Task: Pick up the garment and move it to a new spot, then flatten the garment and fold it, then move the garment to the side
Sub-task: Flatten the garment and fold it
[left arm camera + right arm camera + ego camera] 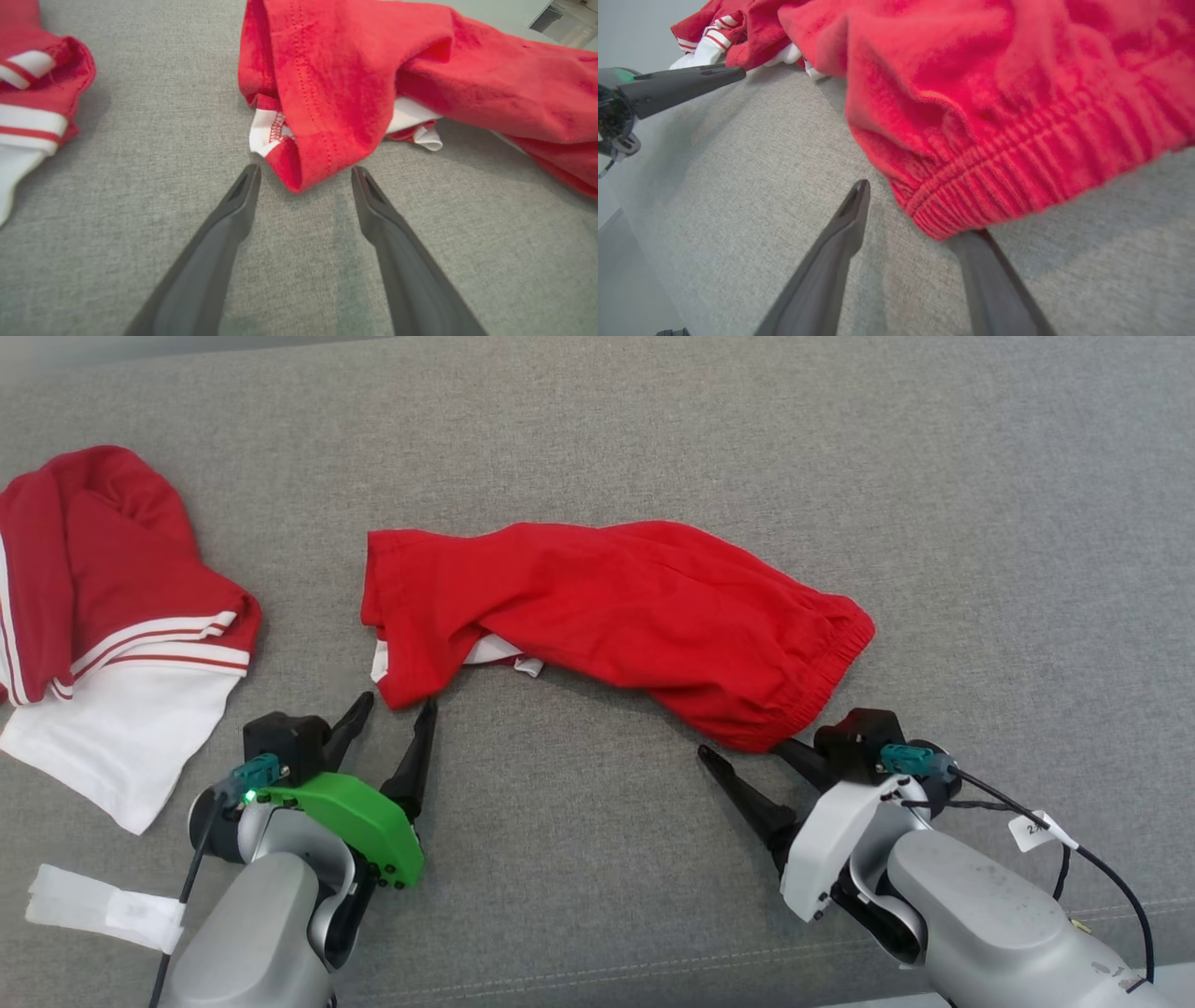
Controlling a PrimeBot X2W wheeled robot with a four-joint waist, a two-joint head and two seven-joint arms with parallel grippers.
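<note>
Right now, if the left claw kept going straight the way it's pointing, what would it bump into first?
Most likely the red shorts. Their hemmed corner lies just ahead of the open left claw, roughly centred in its gap, with nothing else in between.

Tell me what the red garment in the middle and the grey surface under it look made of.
Red garment: soft cotton-like cloth, matte; it creases loosely, with a stitched hem and a ribbed, gathered waistband, likely elastic. Grey surface: coarse woven upholstery-type fabric, matte, with a flecked visible weave; fibre cannot be told.
</note>
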